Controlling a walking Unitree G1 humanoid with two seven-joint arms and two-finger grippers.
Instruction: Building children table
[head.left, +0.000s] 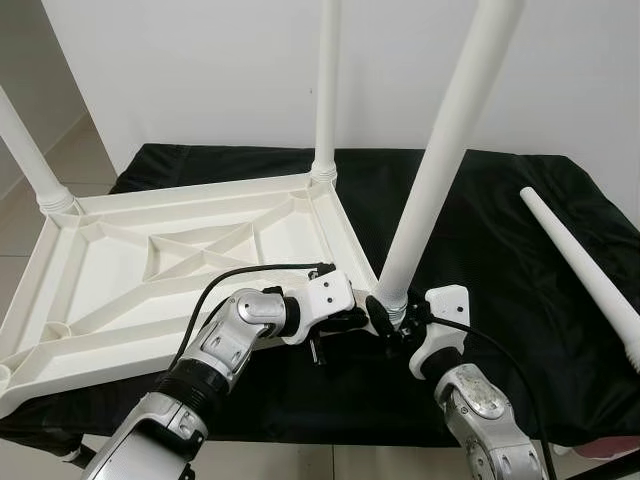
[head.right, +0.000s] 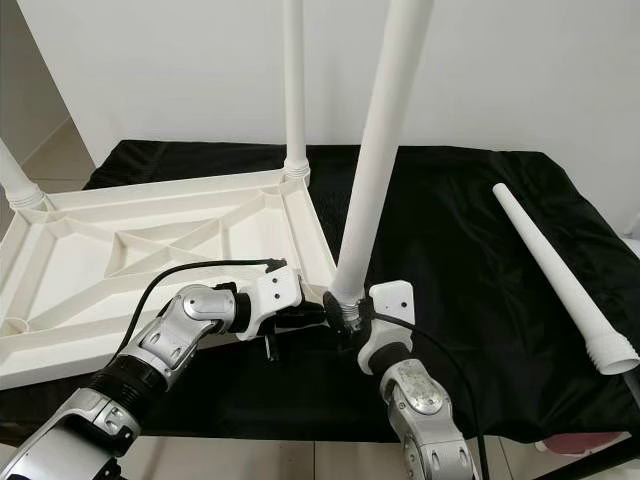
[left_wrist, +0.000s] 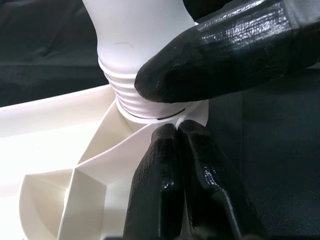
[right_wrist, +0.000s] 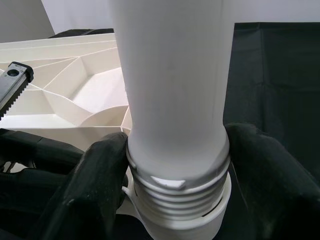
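With 2 legs already standing in the upturned tabletop (head.left: 150, 270), my right gripper (right_wrist: 175, 165) pinches the third leg (head.left: 440, 160) at its near right corner, my left gripper (left_wrist: 172, 145) fingers pressed together beside it, and the fourth leg (head.left: 585, 270) lies far right.

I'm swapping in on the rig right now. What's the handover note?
Right end effector: shut on the tilted white plastic leg at its threaded base, at the corner socket of the upturned white plastic tabletop.
Left end effector: fingers together, bracing that corner.
Done: two legs stand in sockets.
Left: seat this leg; then the loose white leg lying on the black cloth.
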